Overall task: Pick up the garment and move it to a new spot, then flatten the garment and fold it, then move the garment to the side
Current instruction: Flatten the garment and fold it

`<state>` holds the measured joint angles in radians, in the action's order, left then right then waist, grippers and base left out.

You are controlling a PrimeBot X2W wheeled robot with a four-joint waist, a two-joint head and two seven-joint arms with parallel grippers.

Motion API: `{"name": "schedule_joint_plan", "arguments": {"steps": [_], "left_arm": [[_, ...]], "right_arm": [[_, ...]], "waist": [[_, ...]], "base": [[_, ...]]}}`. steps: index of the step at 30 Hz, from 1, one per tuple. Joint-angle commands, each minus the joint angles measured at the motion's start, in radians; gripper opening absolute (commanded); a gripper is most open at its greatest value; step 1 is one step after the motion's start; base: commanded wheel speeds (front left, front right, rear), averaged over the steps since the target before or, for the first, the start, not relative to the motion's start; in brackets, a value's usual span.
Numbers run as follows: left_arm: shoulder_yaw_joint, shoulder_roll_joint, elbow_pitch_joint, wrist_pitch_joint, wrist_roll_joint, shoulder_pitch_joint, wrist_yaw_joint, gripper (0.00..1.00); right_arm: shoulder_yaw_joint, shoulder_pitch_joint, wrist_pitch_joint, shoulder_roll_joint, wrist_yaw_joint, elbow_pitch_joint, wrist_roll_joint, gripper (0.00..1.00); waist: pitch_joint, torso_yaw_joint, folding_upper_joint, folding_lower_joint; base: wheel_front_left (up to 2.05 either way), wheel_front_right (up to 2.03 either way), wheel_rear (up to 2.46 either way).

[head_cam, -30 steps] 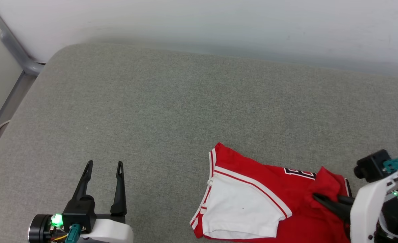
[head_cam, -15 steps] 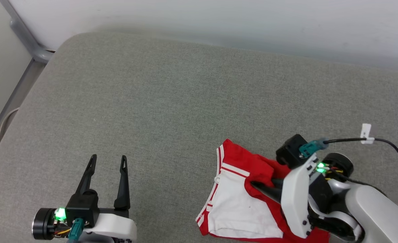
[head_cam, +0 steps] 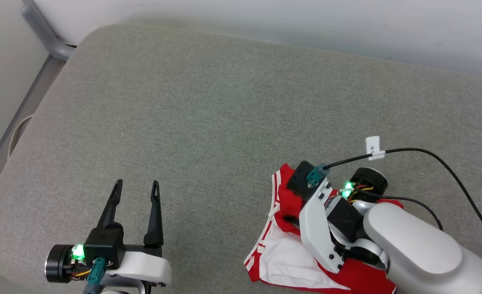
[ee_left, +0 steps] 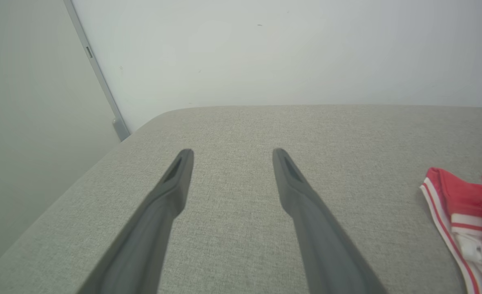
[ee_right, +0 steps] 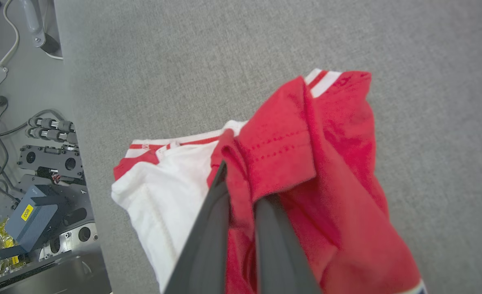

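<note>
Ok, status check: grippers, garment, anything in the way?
Right gripper shut on garment, red fabric bunched in the grip. Left gripper open, empty, apart from garment. Nothing blocking on grey cushion.

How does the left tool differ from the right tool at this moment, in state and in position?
The left tool stands open and empty; the right tool is shut on a red fold of the garment. The left tool is over the bare grey pad, apart from the garment; the right tool is right at the garment. Both have two long dark fingers.
</note>
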<state>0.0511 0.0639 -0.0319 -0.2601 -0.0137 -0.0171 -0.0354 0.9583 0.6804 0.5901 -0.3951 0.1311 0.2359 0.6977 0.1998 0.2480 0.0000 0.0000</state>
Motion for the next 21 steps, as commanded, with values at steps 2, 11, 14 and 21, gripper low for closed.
{"name": "schedule_joint_plan", "arguments": {"steps": [2, 11, 14, 21], "left_arm": [[0.0, -0.002, -0.001, -0.007, -0.007, -0.012, -0.006, 1.0], [0.002, -0.006, -0.006, -0.007, -0.006, -0.016, -0.009, 1.0], [-0.001, -0.007, -0.008, -0.007, -0.002, -0.006, -0.004, 1.0], [-0.007, -0.002, -0.011, -0.007, 0.004, 0.026, -0.002, 1.0]], "right_arm": [[0.066, 0.033, -0.015, 0.015, -0.001, 0.075, -0.01, 0.0], [0.18, 0.047, -0.075, 0.038, -0.001, 0.22, 0.036, 0.0], [0.176, 0.052, -0.126, 0.041, -0.001, 0.216, 0.066, 1.0], [0.118, 0.022, -0.262, -0.021, -0.001, 0.108, 0.106, 1.0]], "waist": [[0.01, 0.004, 0.0, 0.0], [0.01, -0.004, 0.0, 0.0], [-0.005, -0.016, 0.0, 0.0], [-0.057, -0.051, 0.0, 0.0]], "base": [[0.0, 0.0, 0.0], [0.0, 0.0, 0.0], [0.0, 0.0, 0.0], [0.0, 0.0, 0.0]]}}
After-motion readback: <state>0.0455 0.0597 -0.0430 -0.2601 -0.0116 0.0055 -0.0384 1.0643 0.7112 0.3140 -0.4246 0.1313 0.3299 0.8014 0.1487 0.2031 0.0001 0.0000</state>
